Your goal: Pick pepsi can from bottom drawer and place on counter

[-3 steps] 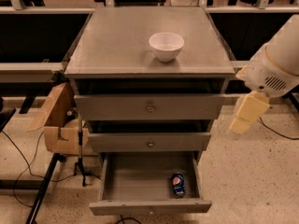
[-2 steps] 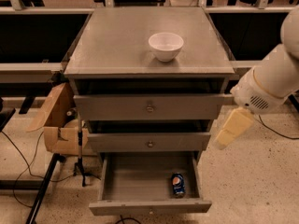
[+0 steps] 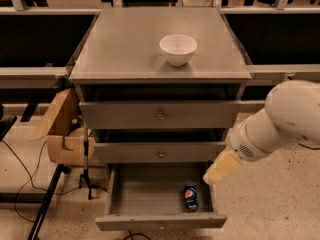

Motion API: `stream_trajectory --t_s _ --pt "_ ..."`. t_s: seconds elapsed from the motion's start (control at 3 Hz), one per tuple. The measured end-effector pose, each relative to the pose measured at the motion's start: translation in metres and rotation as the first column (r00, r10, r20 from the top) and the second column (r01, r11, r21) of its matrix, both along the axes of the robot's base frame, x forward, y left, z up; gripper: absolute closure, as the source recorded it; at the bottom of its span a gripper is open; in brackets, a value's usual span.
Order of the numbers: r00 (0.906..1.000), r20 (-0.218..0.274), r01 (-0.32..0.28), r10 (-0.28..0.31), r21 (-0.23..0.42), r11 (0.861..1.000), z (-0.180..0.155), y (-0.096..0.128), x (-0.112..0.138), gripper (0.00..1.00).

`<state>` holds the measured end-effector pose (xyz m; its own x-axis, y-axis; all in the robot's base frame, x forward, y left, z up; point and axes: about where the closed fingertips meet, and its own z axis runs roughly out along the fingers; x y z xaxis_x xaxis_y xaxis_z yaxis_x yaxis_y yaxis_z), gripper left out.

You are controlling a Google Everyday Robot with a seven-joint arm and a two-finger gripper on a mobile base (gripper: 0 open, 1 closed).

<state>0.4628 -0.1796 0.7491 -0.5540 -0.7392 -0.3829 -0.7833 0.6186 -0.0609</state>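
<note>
At front-right of the pulled-out, wide grey metal bottom drawer [image 3: 150,194] — small blue aluminium pepsi can [image 3: 190,198]. Pale-yellow hand [image 3: 221,167] by drawer's right wall, apart from can; spread or pressed together — can't tell. White round bowl [image 3: 178,49] on flat grey metal tabletop [image 3: 125,49].

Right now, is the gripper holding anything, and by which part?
Nothing. The gripper hangs over the right side of the bottom drawer, apart from the pepsi can lying inside.

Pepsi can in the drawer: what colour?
The pepsi can is blue, red-white logo; camera view. The gripper hovers just right of it.
</note>
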Motion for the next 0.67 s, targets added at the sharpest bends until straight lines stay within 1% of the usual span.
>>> stream_trajectory --t_s 0.33,0.67 --pt "0.9976 0.040 0.057 -0.057 0.012 0.998 -0.047 0.020 0.010 0.00" --pt "0.9919 0.091 0.088 -0.089 0.010 0.996 -0.082 0.039 0.034 0.00"
